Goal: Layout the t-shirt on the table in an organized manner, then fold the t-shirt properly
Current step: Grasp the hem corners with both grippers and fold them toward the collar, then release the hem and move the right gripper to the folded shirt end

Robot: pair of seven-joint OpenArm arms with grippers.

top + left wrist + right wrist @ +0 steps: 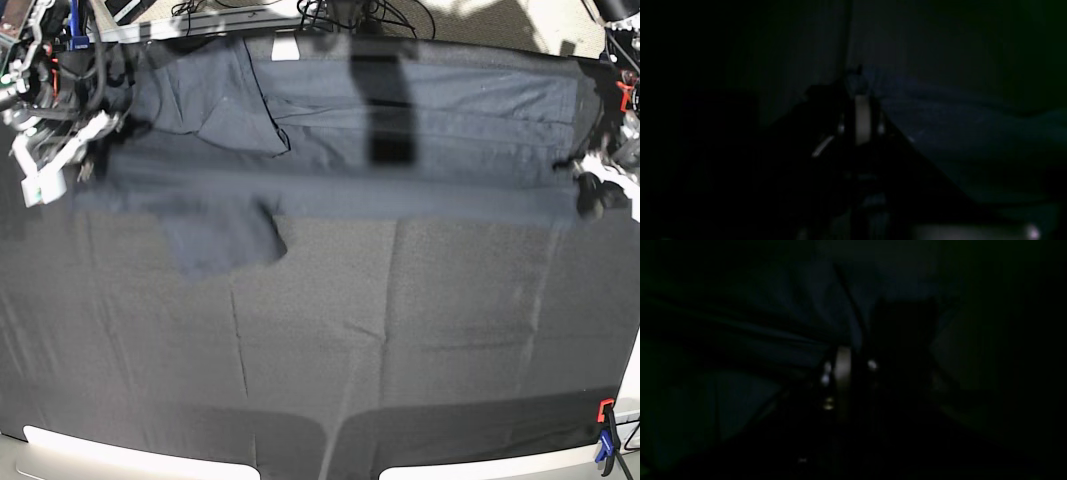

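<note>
left end effector [590,192]: at the t-shirt's edge on the base view's right side, over its lower corner there; jaws nearly closed, cannot tell whether pinching cloth
left wrist view: very dark; a pale finger [862,116] stands upright mid-frame, bluish fabric folds beside it, contact unclear
right end effector [85,160]: at the opposite end of the t-shirt, base view's left side, white bracket tilted toward the cloth; blurred, jaws nearly closed, cannot tell whether holding anything
right wrist view: also near black; one pale finger [842,368] with small bright screw glints beside it, dark creased fabric around it
t-shirt [420,140]: spread as a wide band across the far half of the surface, stretched between the two end effectors; near edge runs roughly straight
sleeve [225,238]: sticks out from the t-shirt's near edge, toward its right-arm end, lying flat
white tag [286,49]: at the t-shirt's far edge
surface [320,340]: black creased cloth, bare on the near side of the t-shirt
clamp [605,440]: red and blue, at the surface's near corner, well apart from the t-shirt
</note>
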